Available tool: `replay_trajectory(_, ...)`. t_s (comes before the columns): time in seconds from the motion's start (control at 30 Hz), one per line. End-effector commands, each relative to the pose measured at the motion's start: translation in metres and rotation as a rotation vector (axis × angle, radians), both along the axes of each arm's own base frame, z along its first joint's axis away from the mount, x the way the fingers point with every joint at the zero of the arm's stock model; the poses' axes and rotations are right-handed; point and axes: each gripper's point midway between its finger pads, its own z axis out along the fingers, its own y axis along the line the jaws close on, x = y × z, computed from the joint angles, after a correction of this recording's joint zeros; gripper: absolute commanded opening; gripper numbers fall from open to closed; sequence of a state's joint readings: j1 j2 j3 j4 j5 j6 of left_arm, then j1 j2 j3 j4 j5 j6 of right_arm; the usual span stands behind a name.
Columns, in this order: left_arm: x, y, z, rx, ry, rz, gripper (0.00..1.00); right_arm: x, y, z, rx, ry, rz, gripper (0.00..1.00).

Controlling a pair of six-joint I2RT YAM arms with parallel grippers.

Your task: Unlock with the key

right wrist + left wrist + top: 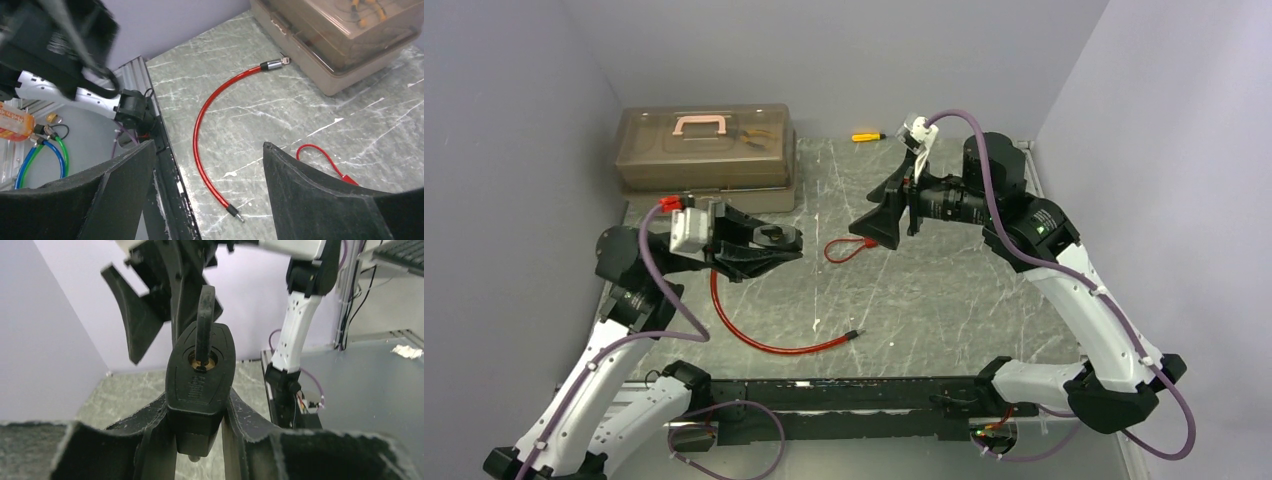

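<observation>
Red cable (774, 350) lies nearest the arm bases on the grey marbled table (944, 290), curved, with both metal-tipped ends free on the surface. Beyond it, the left gripper (769, 242) is raised above the table, clamped on the body of a black padlock (200, 375). The keyhole face is turned toward the left wrist camera. A black key (205, 310) stands seated in the brass keyhole. A small red cord loop (844, 248) rests on the table between the two grippers. The right gripper (879, 222) faces the padlock with its jaws spread wide, holding nothing and clear of the key. At the far edge sit a translucent brown toolbox (704, 150) and a yellow-handled screwdriver (867, 136).
</observation>
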State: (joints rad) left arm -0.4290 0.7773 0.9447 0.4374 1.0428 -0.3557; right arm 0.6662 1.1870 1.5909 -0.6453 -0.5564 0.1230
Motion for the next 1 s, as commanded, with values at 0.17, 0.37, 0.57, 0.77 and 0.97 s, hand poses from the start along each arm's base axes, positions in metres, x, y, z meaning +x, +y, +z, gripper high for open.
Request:
replay_trajectory(0.17, 0.032, 0.0, -0.07, 0.259, -0.035, 0.107, 0.04, -0.019, -0.004, 0.042, 0.056, -0.123, 0.086, 0.77)
replay_trajectory(0.37, 0.047, 0.0, -0.102, 0.391, 0.128, 0.134, 0.0, -0.017, 0.002, 0.027, 0.042, -0.096, 0.112, 0.74)
replay_trajectory(0.57, 0.047, -0.005, -0.121, 0.483, 0.218, 0.096, 0.0, -0.018, 0.019, 0.008, 0.027, -0.06, 0.187, 0.73)
replay_trajectory(0.77, 0.046, -0.007, -0.135, 0.513, 0.274, 0.086, 0.0, -0.021, 0.039, -0.003, -0.004, -0.068, 0.246, 0.76)
replay_trajectory(0.97, 0.039, -0.013, -0.142, 0.524, 0.309, 0.039, 0.0, -0.02, 0.053, -0.015, -0.027, -0.085, 0.284, 0.72)
